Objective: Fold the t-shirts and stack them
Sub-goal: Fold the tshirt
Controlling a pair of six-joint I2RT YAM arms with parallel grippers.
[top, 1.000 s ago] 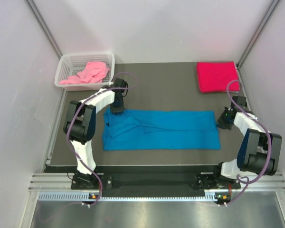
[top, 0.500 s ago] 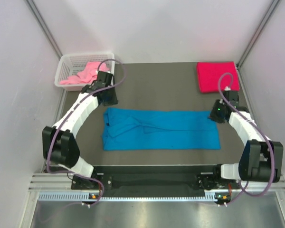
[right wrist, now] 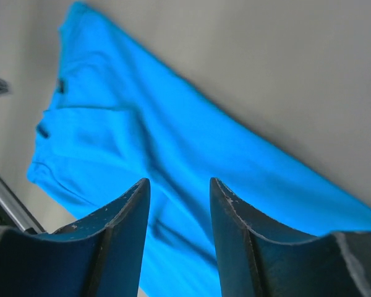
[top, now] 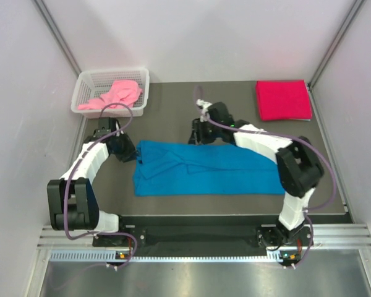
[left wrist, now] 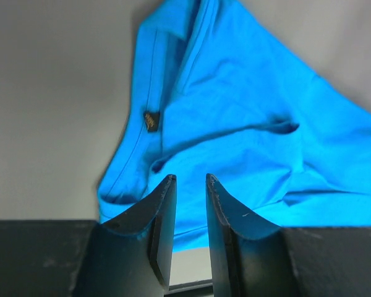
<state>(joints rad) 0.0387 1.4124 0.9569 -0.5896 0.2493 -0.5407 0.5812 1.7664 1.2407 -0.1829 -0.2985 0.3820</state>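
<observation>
Blue t-shirt (top: 204, 176) lies mid-table as a long band, collar end left, apparently ready for a crosswise fold. Left gripper (left wrist: 190, 179) hovers by the collar end, jaws slightly parted, empty; right gripper (right wrist: 179, 182) hangs over the far edge, jaws apart, empty. Red t-shirt (top: 283, 100), folded, likely marks the stack site far right; pink t-shirt (top: 114, 94) waits in the basket (top: 111, 72).

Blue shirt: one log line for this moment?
blue t-shirt: lying flat | left tool: open, at shirt's end | right tool: open, over far edge | red t-shirt: folded
</observation>
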